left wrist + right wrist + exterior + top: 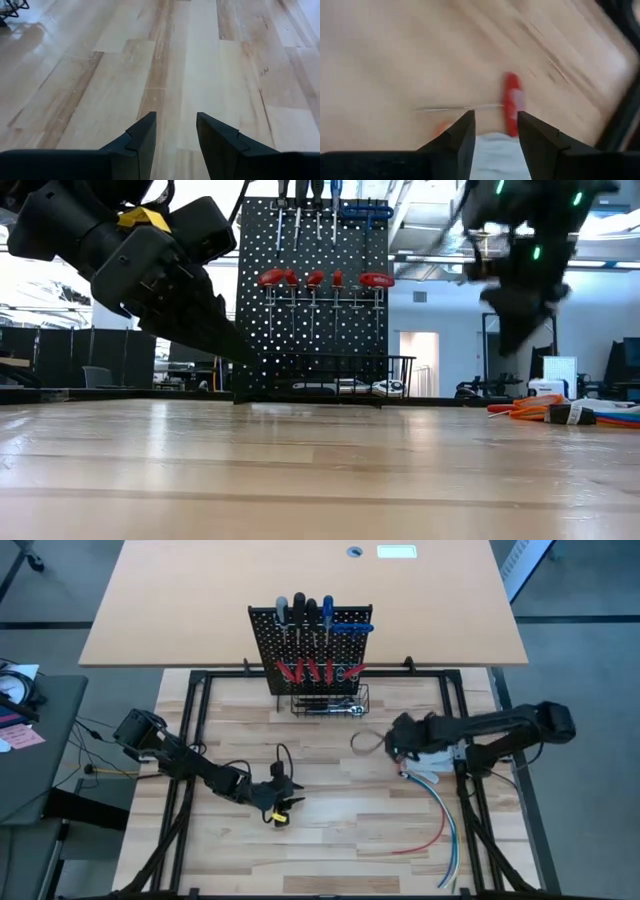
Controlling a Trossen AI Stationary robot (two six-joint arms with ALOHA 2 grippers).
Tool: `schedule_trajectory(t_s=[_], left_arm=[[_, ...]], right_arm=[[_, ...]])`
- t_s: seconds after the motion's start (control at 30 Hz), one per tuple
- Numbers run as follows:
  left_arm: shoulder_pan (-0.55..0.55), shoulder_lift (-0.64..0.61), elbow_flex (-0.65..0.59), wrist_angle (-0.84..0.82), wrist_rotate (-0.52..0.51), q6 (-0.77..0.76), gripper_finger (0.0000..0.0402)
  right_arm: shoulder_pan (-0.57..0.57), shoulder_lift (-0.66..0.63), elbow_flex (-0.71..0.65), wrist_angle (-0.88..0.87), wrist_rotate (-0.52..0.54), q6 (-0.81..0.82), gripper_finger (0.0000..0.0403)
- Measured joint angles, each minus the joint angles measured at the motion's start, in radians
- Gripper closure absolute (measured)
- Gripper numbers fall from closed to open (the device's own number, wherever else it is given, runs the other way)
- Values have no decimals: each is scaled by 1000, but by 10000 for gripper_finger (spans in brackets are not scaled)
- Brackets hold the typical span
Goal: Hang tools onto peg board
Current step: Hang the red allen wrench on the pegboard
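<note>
The black peg board (312, 640) stands upright at the table's far middle. Screwdrivers (303, 612) and a blue T-handle key (352, 627) hang along its top. Below them hangs a row of small red-handled tools (315, 278). A silver wrench (335, 708) lies in the wire basket (330, 700) at the base. One red-handled tool (510, 105) with a thin shaft lies on the table, just beyond my open right gripper (495, 131), which hovers above it, pointing steeply down. At the near left my left gripper (176, 131) stands open over bare wood.
Red, blue and white cables (440, 825) trail from the right gripper's spot toward the near edge, with a white bundle (495, 152) under the fingers. A grey cable loop (362, 743) sticks out from the right gripper in front of the basket. The black frame rails (190, 740) border the wooden top.
</note>
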Motion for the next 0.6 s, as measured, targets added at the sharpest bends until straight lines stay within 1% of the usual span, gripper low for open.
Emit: schedule_trajectory(t_s=[0.17, 0.27, 0.33, 0.4, 0.47, 0.6], left_arm=[[6, 0, 0, 13, -11, 31, 268], [7, 0, 0, 13, -13, 50, 268], [7, 0, 0, 14, -13, 59, 268], [7, 0, 0, 13, -13, 60, 268], [6, 0, 0, 13, -13, 60, 268], [6, 0, 0, 12, -13, 47, 268]], right_arm=[[-232, 9, -104, 23, 12, 105, 265], [-339, 33, -129, 27, 16, 113, 277], [-394, 63, -140, 41, 6, 90, 285], [-430, 109, -144, 55, -23, 61, 289], [-439, 156, -144, 82, -50, 20, 291], [-400, 244, -142, 184, -156, -50, 291]])
